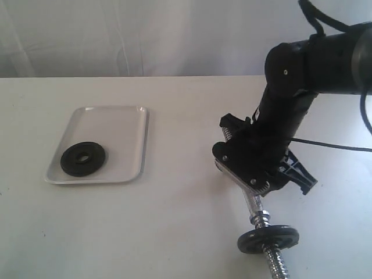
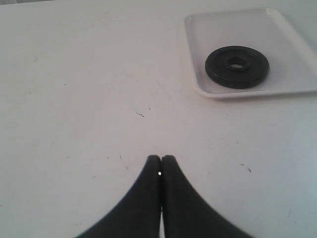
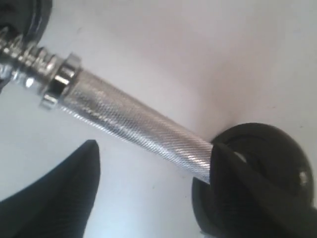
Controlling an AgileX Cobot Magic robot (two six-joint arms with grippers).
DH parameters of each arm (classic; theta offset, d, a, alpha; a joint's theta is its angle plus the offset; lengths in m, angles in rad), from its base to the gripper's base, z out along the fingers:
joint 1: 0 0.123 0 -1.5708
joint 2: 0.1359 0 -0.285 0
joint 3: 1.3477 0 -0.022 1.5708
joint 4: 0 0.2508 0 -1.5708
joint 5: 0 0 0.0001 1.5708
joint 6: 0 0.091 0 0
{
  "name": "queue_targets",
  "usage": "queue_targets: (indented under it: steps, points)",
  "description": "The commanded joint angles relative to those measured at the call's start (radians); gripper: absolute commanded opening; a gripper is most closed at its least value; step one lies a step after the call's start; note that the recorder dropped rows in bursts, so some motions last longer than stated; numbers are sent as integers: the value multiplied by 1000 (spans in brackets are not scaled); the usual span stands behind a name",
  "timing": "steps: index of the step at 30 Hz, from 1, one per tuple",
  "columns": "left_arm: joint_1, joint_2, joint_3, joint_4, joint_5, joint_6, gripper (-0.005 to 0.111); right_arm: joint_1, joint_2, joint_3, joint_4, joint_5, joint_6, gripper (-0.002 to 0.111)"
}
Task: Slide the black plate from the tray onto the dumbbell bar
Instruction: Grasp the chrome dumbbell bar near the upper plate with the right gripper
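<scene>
**Black plate on the tray, right jaws above the bar**

The black plate [image 1: 83, 159] lies flat inside the tray [image 1: 125, 125], in the near-left part of it as the exterior view shows, its centre hole facing up. The tray sits on the left side of the white table [image 1: 180, 232], well apart from the dumbbell bar [image 1: 254, 203], which lies on the right side with its threaded end pointing toward the camera. A second black disc [image 1: 268, 238] is already on that bar, just past a chrome collar near the threaded end.

The right gripper [image 3: 153, 148] is over the knurled middle of the bar. Its jaws stand wide apart above the bar; one finger [image 3: 64, 193] is clearly off the metal, so nothing is gripped.

The left gripper [image 2: 161, 162] hangs above bare table, its jaws pressed together and empty. From its wrist camera the tray and the black plate show off to one side, apart from the fingertips
</scene>
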Motion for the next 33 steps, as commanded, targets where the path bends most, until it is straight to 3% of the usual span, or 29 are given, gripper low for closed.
queue_targets:
  steps: [1, 21, 28, 33]
  points:
    - [0, -4, 3, -7, 3, 1, 0, 8, 23, -3, -138, 55, -11, 60]
    - [0, -4, 3, -7, 3, 1, 0, 89, 72, -3, -217, 0, -19, 60]
    - [0, -4, 3, -7, 3, 1, 0, 116, 119, -3, -214, -93, -12, 49]
    - [0, -4, 3, -7, 3, 1, 0, 119, 142, -3, -214, -98, -10, 48]
